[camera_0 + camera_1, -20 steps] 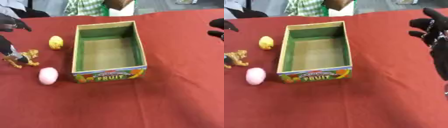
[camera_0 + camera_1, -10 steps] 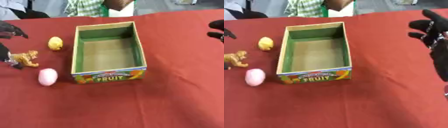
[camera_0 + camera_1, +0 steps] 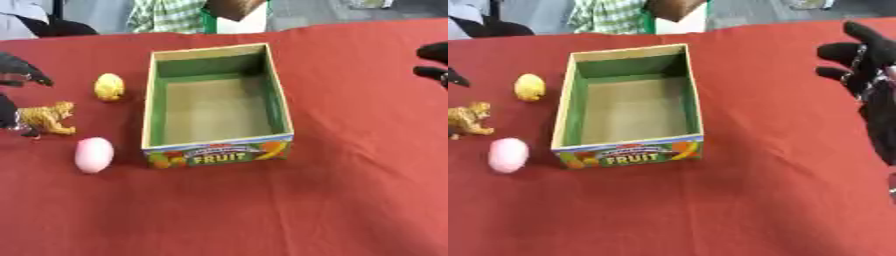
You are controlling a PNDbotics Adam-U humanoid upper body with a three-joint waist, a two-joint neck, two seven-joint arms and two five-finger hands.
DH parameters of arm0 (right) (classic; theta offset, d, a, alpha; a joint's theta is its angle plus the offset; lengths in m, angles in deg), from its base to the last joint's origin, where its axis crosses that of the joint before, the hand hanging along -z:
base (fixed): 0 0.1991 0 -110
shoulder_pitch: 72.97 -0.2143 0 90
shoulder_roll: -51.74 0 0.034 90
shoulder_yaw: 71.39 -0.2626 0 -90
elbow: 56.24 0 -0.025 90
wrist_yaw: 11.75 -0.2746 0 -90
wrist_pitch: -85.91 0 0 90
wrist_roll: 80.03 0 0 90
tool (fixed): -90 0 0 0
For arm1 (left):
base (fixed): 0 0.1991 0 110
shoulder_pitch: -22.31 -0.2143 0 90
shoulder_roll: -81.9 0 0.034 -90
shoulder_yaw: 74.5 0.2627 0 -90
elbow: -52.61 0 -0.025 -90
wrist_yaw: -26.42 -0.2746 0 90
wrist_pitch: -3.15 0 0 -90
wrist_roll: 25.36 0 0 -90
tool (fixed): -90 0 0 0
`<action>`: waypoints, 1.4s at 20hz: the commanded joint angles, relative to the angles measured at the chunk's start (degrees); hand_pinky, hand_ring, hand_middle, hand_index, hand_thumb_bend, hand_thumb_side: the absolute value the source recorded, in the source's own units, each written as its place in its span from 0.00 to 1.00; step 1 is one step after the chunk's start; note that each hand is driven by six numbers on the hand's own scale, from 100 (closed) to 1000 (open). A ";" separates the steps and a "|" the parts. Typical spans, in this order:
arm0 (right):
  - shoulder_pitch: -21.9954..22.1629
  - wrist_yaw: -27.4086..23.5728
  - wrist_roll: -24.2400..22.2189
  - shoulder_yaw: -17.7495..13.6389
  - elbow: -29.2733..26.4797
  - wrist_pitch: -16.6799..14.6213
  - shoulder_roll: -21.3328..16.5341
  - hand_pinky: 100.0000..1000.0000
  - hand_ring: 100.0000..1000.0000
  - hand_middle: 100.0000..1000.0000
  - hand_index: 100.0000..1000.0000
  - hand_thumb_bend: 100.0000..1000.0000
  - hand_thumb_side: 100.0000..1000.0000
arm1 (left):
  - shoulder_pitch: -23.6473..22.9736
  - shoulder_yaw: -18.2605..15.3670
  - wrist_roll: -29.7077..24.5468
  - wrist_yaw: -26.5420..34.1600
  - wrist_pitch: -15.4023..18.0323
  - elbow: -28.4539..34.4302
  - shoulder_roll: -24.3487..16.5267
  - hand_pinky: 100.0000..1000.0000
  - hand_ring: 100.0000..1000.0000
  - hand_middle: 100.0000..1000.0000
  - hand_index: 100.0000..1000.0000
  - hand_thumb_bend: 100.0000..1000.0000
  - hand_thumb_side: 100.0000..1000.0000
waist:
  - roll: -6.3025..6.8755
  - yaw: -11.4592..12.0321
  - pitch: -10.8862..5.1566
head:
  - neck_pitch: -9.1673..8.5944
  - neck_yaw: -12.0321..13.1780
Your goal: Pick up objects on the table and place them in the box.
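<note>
The box stands empty in the middle of the red table, green inside, with "FRUIT" printed on its front. To its left lie a yellow lemon, a brown toy lion and a pink egg. The left hand is beside the lion but I cannot tell its fingers; the right hand is relaxed at the right edge, grasping nothing.

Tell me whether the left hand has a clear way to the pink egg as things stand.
Probably yes. The left hand sits at the left edge by the toy lion, and the pink egg lies on open cloth just in front of the lion, outside the box.

Left robot hand mostly cut off at edge, grip on tiger figurine unclear.
</note>
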 commanded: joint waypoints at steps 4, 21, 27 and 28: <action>-0.74 0.33 -0.22 -0.33 -0.87 -0.07 -0.86 0.82 0.86 0.72 0.96 0.00 1.00 | 1.89 -1.36 -0.08 -3.32 0.57 -3.70 -0.09 0.70 0.92 0.92 1.00 0.48 0.39 | -0.16 -0.09 -0.68 | -0.77 -0.01; -0.72 0.65 -0.32 -0.39 -0.87 -0.04 -0.37 0.82 0.86 0.72 0.96 0.00 1.00 | 3.43 -3.52 -0.08 -8.77 0.79 -10.21 3.89 0.64 0.85 0.81 1.00 0.36 0.39 | -0.49 -0.36 0.04 | -1.09 -0.03; -0.61 0.66 -0.39 -0.43 -0.87 -0.05 -0.17 0.82 0.86 0.72 0.96 0.00 1.00 | 3.66 -4.07 -0.08 -9.06 -0.77 -8.40 4.48 0.50 0.73 0.67 0.83 0.07 0.24 | -0.64 -0.42 0.06 | -0.95 -0.57; -0.60 0.65 -0.40 -0.44 -0.87 -0.05 -0.14 0.82 0.86 0.72 0.96 0.00 1.00 | 3.61 -4.17 -0.08 -9.08 -1.41 -7.96 4.58 0.47 0.70 0.64 0.78 0.00 0.21 | -0.66 -0.42 0.05 | -0.93 -0.67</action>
